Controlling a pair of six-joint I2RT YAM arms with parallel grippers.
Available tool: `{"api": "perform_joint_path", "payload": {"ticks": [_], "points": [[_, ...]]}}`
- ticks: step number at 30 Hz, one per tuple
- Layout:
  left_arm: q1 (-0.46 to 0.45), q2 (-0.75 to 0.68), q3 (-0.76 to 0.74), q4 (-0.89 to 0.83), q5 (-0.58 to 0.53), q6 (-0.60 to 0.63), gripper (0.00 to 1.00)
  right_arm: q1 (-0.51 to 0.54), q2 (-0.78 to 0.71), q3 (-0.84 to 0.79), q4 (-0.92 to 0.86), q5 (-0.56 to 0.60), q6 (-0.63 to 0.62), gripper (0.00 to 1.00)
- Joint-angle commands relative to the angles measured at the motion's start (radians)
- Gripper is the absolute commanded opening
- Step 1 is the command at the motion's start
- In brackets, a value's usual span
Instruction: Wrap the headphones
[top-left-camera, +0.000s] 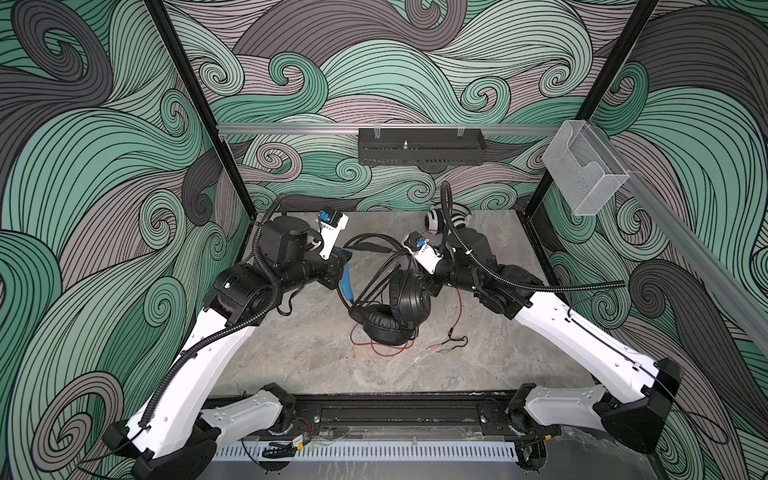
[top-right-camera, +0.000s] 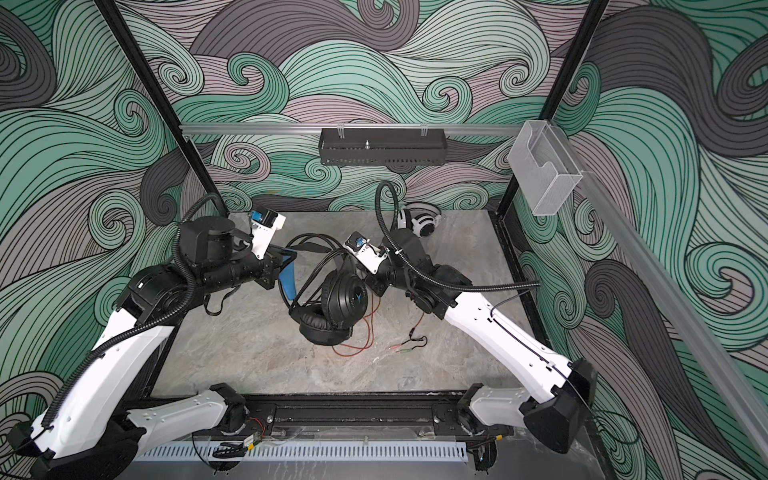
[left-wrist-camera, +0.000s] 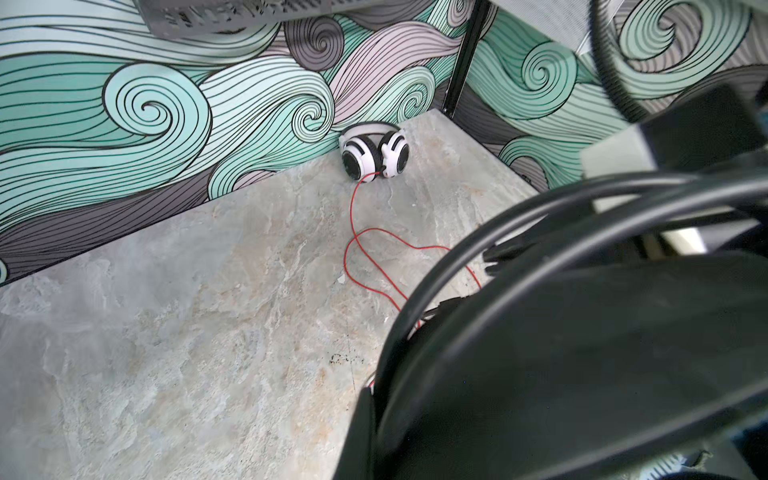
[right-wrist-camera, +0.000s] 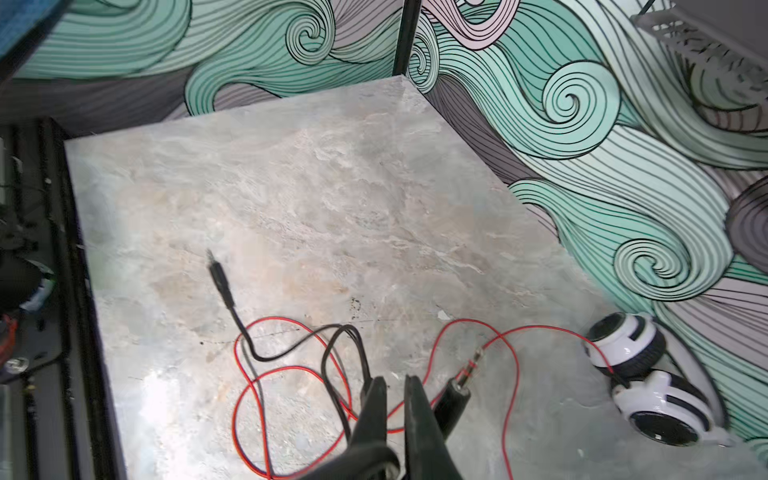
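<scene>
Your left pincer (top-left-camera: 340, 264) is clamped on the black headset (top-left-camera: 395, 299) at mid-tabletop (top-left-camera: 291, 357). Its black cord (right-wrist-camera: 266, 357) trails away just beyond your right pincer (right-wrist-camera: 393, 380) (narrow gap, grip unclear), the nearer arm.

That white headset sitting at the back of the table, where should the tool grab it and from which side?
Probably the headband, coming down from above. On the white headset it is the only thin part; both earcups are broad and rounded. The band arches on the wall side of the cups, close to the back wall, so an approach from behind looks blocked.
</scene>
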Motion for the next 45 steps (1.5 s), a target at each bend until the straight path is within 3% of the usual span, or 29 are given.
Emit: {"api": "perform_joint_path", "payload": {"ticks": [1, 9, 26, 35, 45], "points": [[-0.005, 0.001, 0.063, 0.053, 0.083, -0.073, 0.0, -0.027, -0.034, -0.034, 0.158, -0.148, 0.134, 0.13], [-0.005, 0.004, 0.111, 0.117, 0.149, -0.168, 0.0, -0.104, -0.03, -0.132, 0.369, -0.303, 0.361, 0.13], [-0.005, 0.007, 0.145, 0.21, 0.165, -0.298, 0.0, -0.129, 0.016, -0.256, 0.393, -0.369, 0.377, 0.1], [-0.004, -0.001, 0.108, 0.235, 0.086, -0.381, 0.0, -0.129, -0.011, -0.312, 0.422, -0.403, 0.403, 0.12], [0.009, 0.06, 0.197, 0.123, -0.013, -0.488, 0.0, -0.129, -0.029, -0.311, 0.303, -0.265, 0.39, 0.13]]}}
